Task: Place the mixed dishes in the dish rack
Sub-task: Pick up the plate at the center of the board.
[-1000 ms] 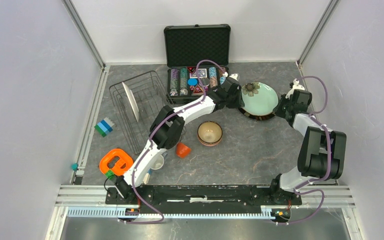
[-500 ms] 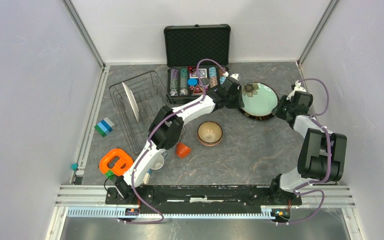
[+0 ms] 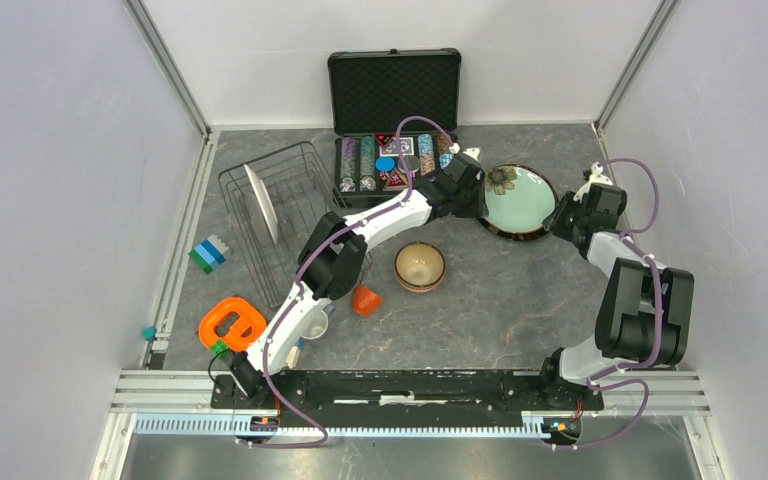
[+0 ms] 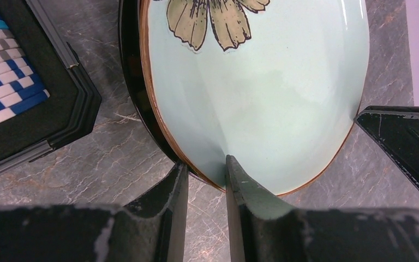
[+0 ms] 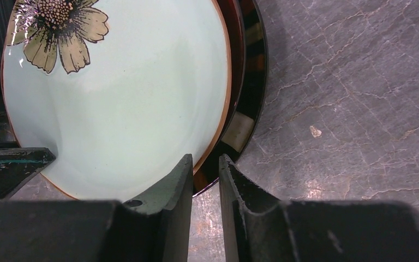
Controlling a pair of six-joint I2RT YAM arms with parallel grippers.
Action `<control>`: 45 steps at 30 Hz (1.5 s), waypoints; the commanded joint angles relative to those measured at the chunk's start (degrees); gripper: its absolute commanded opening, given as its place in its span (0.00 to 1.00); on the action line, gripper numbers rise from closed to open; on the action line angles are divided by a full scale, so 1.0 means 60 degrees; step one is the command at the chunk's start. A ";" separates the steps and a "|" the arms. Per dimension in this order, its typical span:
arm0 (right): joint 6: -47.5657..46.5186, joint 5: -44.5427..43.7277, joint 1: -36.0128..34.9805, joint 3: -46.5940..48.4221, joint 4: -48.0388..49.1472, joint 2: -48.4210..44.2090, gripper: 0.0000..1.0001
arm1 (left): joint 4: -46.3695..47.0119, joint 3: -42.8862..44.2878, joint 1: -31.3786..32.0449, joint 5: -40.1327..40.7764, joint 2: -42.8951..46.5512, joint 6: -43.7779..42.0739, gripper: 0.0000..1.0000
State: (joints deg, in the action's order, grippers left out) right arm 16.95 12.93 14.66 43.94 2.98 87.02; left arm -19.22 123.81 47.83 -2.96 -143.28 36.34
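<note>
The teal plate [image 3: 518, 200] with a flower lies flat on the dark-rimmed plate [image 3: 515, 233] at the back right. My left gripper [image 3: 475, 195] grips its left rim: in the left wrist view [image 4: 204, 166] one finger rests on the teal plate [image 4: 262, 98] and the other sits outside the dark plate [image 4: 133, 82]. My right gripper [image 3: 563, 212] is opening around the right rim [image 5: 204, 158], with the teal plate [image 5: 125, 98] and dark plate [image 5: 251, 71] edges between narrow jaws. The dish rack [image 3: 260, 160] at the left holds an upright white plate [image 3: 260, 200].
A tan bowl [image 3: 420, 266], an orange cup [image 3: 365, 300] and a white cup [image 3: 315, 322] sit mid-table by the left arm. The open poker chip case [image 3: 395, 100] is just left of the plates. An orange ring toy [image 3: 232, 323] and a toy block [image 3: 208, 253] lie left.
The teal plate was raised and tilted toward the camera; it has come down flat onto the dark-rimmed plate. The right gripper shifted slightly. The left gripper stayed in place.
</note>
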 commanded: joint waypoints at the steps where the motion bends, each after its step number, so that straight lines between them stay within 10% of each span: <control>1: 0.0154 0.0162 0.0048 -0.0139 0.0345 -0.0320 0.30 | -0.0956 0.0398 0.0165 0.0168 0.0553 -0.0837 0.22; 8: 0.0572 0.0601 0.0172 -0.0579 0.0905 -0.0487 0.41 | -0.1047 0.0457 0.0172 0.0072 0.0613 -0.0880 0.02; 28: 0.2535 0.2666 0.1079 -0.1784 0.2973 -0.0370 0.62 | -0.0790 0.0854 0.0073 -0.1602 0.0994 -0.0616 0.02; 45: 0.3893 0.3457 0.1261 -0.2147 0.4241 0.0343 0.55 | -0.0338 0.0778 -0.0004 -0.3065 0.0790 0.0000 0.02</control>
State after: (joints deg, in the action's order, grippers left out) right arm 36.99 31.46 21.89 31.92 22.92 87.92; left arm -23.83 126.28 47.22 -15.22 -142.23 35.05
